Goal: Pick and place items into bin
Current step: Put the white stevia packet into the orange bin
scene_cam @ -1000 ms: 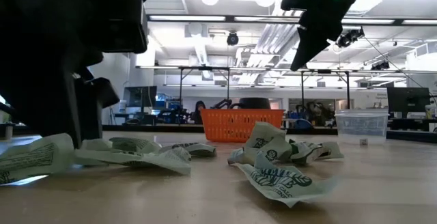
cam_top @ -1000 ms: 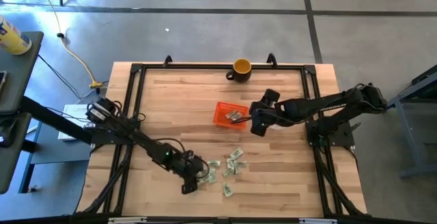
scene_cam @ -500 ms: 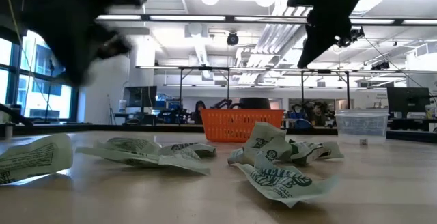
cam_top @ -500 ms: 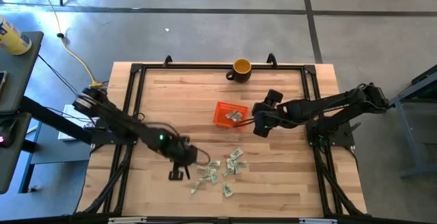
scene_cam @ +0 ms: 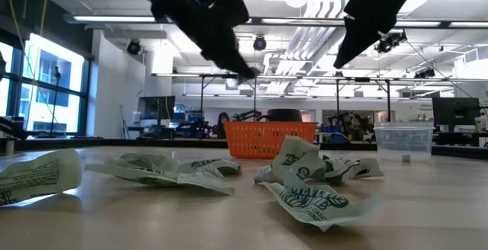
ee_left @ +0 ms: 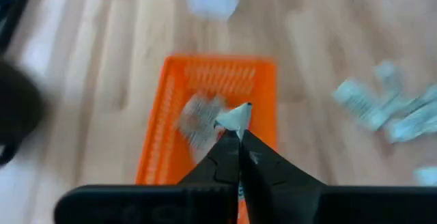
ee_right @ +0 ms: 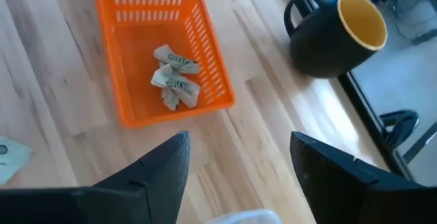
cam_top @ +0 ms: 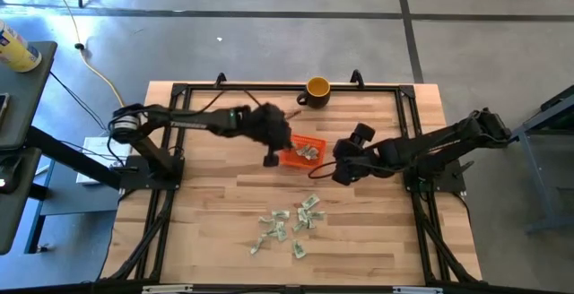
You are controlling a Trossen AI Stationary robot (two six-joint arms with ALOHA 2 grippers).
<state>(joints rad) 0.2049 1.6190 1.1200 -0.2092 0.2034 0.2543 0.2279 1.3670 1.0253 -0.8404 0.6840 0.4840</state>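
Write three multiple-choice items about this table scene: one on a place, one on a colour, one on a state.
1. Where is the left end effector?
A. above the basket's edge
B. over the loose wrappers
C. beside the mug

2. What colour is the mug's inside?
A. white
B. yellow
C. green

3. What is the state of the right end effector?
A. shut on a wrapper
B. shut on the mug
C. open and empty

Answers:
1. A, the left end effector hangs at the basket, holding a wrapper.
2. B, the mug is dark outside, yellow inside.
3. C, the right end effector has its fingers spread with nothing between.
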